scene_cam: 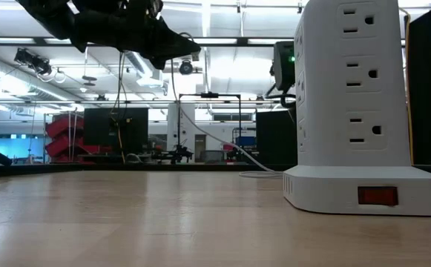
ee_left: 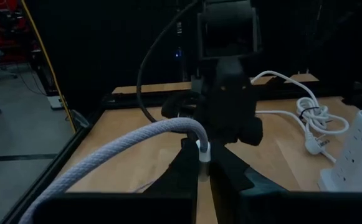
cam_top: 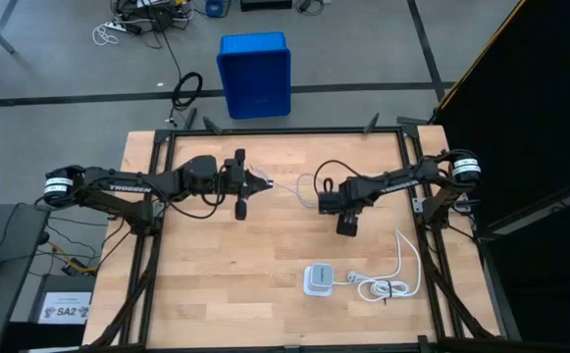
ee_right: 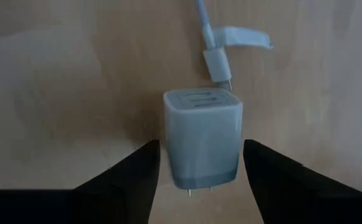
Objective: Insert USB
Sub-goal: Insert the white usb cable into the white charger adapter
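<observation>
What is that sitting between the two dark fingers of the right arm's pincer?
A small white cube with metal prongs lies between them on the wood, untouched. One plug of the USB cable lies just beyond it. The right wrist view shows this.

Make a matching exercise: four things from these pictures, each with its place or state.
Things:
1. left gripper
2. right gripper
3. power strip
4. blue bin

Places or states:
A. on the floor beyond the table
B. shut on the cable
C. on the table beside a bundled white cord
D. open around the white charger cube

Pairs: 1-B, 2-D, 3-C, 4-A
</observation>
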You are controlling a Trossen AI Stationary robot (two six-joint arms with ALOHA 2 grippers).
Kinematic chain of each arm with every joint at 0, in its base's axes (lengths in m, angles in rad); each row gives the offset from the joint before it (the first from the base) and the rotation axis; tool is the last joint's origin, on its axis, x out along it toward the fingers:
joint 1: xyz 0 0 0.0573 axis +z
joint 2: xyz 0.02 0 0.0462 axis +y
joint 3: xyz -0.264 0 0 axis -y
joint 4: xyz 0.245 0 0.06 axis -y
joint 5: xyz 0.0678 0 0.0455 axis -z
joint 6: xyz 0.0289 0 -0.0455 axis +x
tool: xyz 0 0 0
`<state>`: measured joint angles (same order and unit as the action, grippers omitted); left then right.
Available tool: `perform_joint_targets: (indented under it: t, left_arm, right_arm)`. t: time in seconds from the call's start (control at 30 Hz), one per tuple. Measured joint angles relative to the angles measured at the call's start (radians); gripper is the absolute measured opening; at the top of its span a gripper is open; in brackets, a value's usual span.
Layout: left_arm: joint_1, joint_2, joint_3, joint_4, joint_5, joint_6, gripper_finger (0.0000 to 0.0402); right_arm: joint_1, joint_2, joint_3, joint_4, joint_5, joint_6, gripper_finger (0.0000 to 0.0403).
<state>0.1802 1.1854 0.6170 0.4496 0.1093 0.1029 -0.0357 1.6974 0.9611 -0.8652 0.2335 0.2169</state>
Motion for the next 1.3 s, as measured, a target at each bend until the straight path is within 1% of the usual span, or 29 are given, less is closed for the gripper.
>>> perform_joint_targets:
  t: [0.07, 0.2, 0.3, 0.37, 0.43, 0.5, 0.57, 0.63, 0.67, 0.7, 0.87, 0.93, 1.0, 1.07, 1.13, 1.2, 1.3]
  left_arm:
    - [0.000, 0.000, 0.000, 0.000, 0.000, -0.002, 0.0000]
    - [-0.006, 0.000, 0.000, 0.000, 0.000, -0.007, 0.0000]
    - [-0.012, 0.000, 0.000, -0.001, 0.000, -0.008, 0.0000]
    - [-0.013, 0.000, 0.000, -0.001, 0.000, -0.009, 0.0000]
    - [-0.013, 0.000, 0.000, -0.003, 0.000, -0.009, 0.0000]
    - [-0.013, 0.000, 0.000, -0.005, 0.000, -0.010, 0.0000]
    - [-0.013, 0.000, 0.000, -0.012, 0.000, -0.010, 0.0000]
    - [-0.015, 0.000, 0.000, -0.014, 0.000, -0.010, 0.0000]
    - [-0.018, 0.000, 0.000, -0.018, 0.000, -0.010, 0.0000]
    - [-0.021, 0.000, 0.000, -0.020, 0.000, -0.010, 0.0000]
    - [-0.026, 0.000, 0.000, -0.021, 0.000, -0.010, 0.0000]
    - [-0.026, 0.000, 0.000, -0.023, -0.001, -0.010, 0.0000]
    - [-0.026, 0.000, 0.000, -0.023, 0.000, -0.010, 0.0000]
    - [-0.026, 0.000, 0.000, -0.023, 0.000, -0.010, 0.0000]
    - [-0.026, 0.000, 0.000, -0.023, 0.000, -0.010, 0.0000]
    - [-0.026, 0.000, 0.000, -0.023, 0.000, -0.011, 0.0000]
    - [-0.026, 0.000, 0.000, -0.023, 0.000, -0.019, 0.0000]
  right_arm:
    - [-0.013, 0.000, -0.002, 0.004, -0.020, -0.005, 0.0170]
    - [-0.040, -0.007, -0.001, 0.017, -0.083, -0.037, 0.0110]
    - [-0.066, -0.010, 0.000, 0.029, -0.139, -0.061, 0.0107]
    - [-0.089, -0.012, 0.000, 0.039, -0.209, -0.079, 0.0107]
    - [-0.118, -0.013, 0.000, 0.056, -0.321, -0.111, 0.0107]
    - [-0.156, -0.010, -0.002, 0.092, -0.481, -0.151, 0.0107]
    - [-0.200, -0.008, -0.004, 0.125, -0.666, -0.177, 0.0107]
    - [-0.245, -0.009, -0.018, 0.180, -0.819, -0.184, 0.0107]
    - [-0.265, -0.009, -0.031, 0.195, -0.872, -0.183, 0.0107]
    - [-0.285, -0.009, -0.045, 0.195, -0.895, -0.183, 0.0107]
    - [-0.360, -0.009, -0.105, 0.188, -0.873, -0.190, 0.0111]
    - [-0.374, -0.009, -0.118, 0.189, -0.836, -0.191, 0.0149]
    - [-0.380, -0.009, -0.122, 0.173, -0.787, -0.194, 0.0201]
    - [-0.383, -0.012, -0.120, 0.157, -0.765, -0.196, 0.0249]
    - [-0.393, -0.013, -0.111, 0.134, -0.762, -0.201, 0.0284]
    - [-0.400, -0.012, -0.093, 0.095, -0.736, -0.204, 0.0305]
    - [-0.400, -0.017, -0.057, 0.025, -0.647, -0.206, 0.0313]
